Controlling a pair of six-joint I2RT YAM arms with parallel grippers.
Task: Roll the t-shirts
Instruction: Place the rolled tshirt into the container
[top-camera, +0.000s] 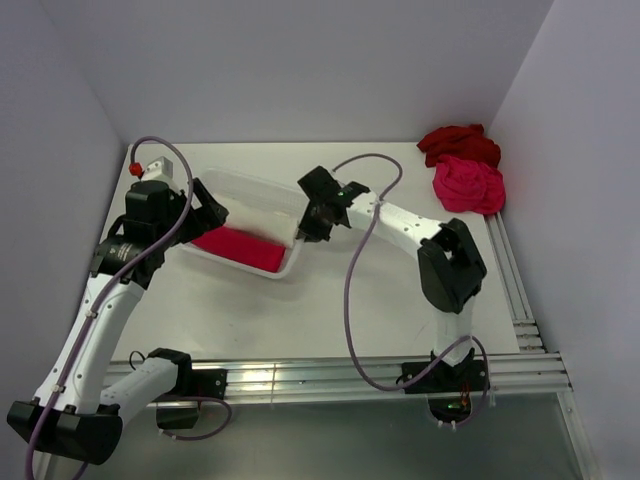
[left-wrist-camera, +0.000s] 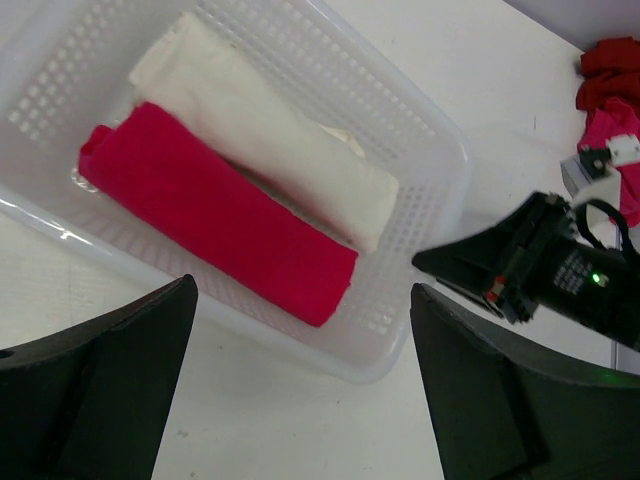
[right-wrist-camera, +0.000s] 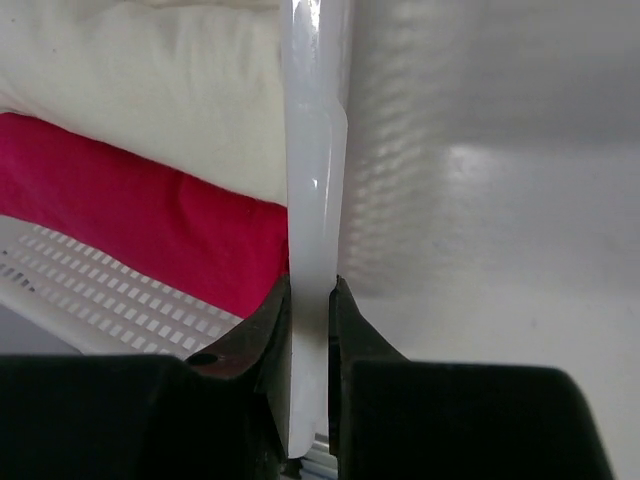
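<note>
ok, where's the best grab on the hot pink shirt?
The hot pink shirt lies crumpled close by the right wall, with the dark red shirt against its far side. So probably pinch a raised fold at its near-left edge, coming down from above on the left, where nothing crowds it.

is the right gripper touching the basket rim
Touching. The right wrist view shows the right gripper closed on the basket rim with no gap.

The top camera looked down from above the near edge over the tabletop (top-camera: 250, 320). Both wrist cameras faced the basket (left-wrist-camera: 430, 160) closely; all views shared it.
</note>
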